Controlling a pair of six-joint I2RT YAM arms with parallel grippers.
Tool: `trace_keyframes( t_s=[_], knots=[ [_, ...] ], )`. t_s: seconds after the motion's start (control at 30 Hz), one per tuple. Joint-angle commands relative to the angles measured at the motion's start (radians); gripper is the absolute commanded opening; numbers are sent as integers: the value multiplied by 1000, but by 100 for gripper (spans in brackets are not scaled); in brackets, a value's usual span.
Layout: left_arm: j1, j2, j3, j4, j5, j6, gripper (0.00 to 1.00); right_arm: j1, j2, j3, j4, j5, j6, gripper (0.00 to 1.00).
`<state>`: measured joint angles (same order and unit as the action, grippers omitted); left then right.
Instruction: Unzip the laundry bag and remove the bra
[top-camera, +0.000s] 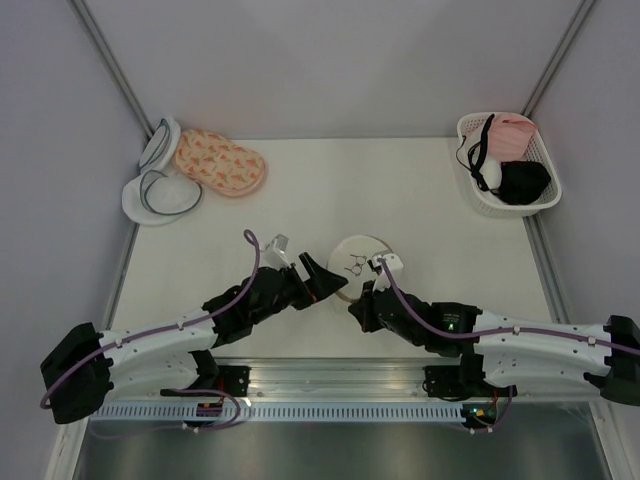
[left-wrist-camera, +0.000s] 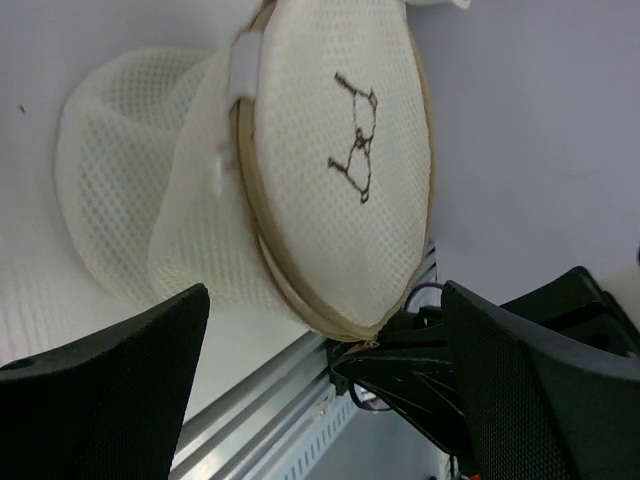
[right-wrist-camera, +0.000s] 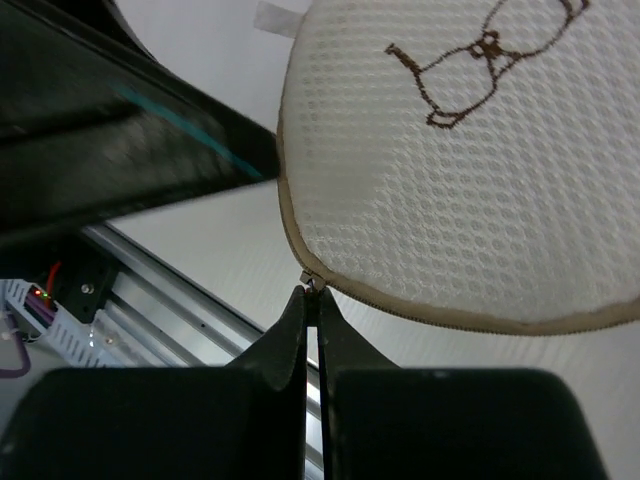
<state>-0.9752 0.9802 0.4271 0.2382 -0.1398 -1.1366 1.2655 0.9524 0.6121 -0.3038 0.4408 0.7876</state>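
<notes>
The laundry bag (top-camera: 360, 258), round white mesh with a tan rim and a brown stitched mark, lies in the middle of the table, its rim seam closed. It fills the left wrist view (left-wrist-camera: 330, 170) and the right wrist view (right-wrist-camera: 470, 170). My right gripper (right-wrist-camera: 312, 292) is shut on the small zip pull at the bag's near rim; it also shows in the top view (top-camera: 360, 298). My left gripper (top-camera: 328, 278) is open at the bag's left side, its fingers (left-wrist-camera: 100, 390) apart and not touching the bag. The bra is in the white basket.
A pink flower-patterned pouch (top-camera: 220, 162) and white pouches with dark rims (top-camera: 160, 190) lie at the back left. A white basket (top-camera: 547, 160) with black and pink garments stands at the back right. An aluminium rail (top-camera: 330, 375) runs along the near edge.
</notes>
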Motion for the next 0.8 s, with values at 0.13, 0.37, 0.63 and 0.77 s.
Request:
trace_keyframes(
  t_s=[0.13,0.37,0.63,0.77],
  knots=[
    [-72,92,7,127,22,-201,99,0,-4,12,176,-56,-47,0],
    [-72,71,13,116,-78,-163,8,-2,40,55,83,-99,-90,0],
    [-72,-26,16,-39,-153,-101,2,-3,71,130,-405,141,62,0],
    [-71,-67,-13,-65,-164,-80,2,-11,65,182,-687,402,275,0]
  ],
)
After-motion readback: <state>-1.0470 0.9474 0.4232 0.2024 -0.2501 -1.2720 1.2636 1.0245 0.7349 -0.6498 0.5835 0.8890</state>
